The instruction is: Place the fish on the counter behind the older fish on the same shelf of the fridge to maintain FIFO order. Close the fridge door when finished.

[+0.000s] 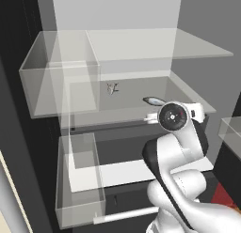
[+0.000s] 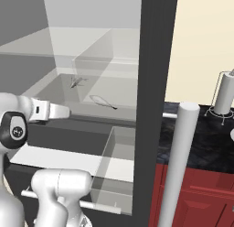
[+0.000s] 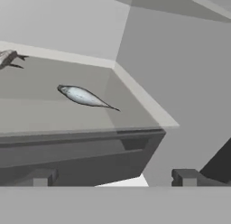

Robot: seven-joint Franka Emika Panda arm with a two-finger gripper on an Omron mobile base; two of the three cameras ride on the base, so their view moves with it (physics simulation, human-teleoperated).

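Spiky dark-grey fish (image 1: 112, 88) lies deep on the glass shelf (image 1: 136, 110), behind the smooth silvery older fish (image 1: 154, 101), the two well apart; placement looks done. End effector (image 3: 114, 178) empty, fingers spread wide, just outside the shelf edge. Door step likely next: back straight out, avoid the clear bins (image 1: 80, 180), then push the fridge door (image 2: 153, 107) shut. Shelf translucent, flat; desk (image 2: 201, 143) black marble-look.

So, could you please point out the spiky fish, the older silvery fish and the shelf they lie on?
fish (image 1: 112, 88): left base view, middle of its ragged body.
older fish (image 3: 83, 96): hand view, middle of its smooth body.
shelf (image 3: 54, 114): hand view, bare glass in front of the older fish.
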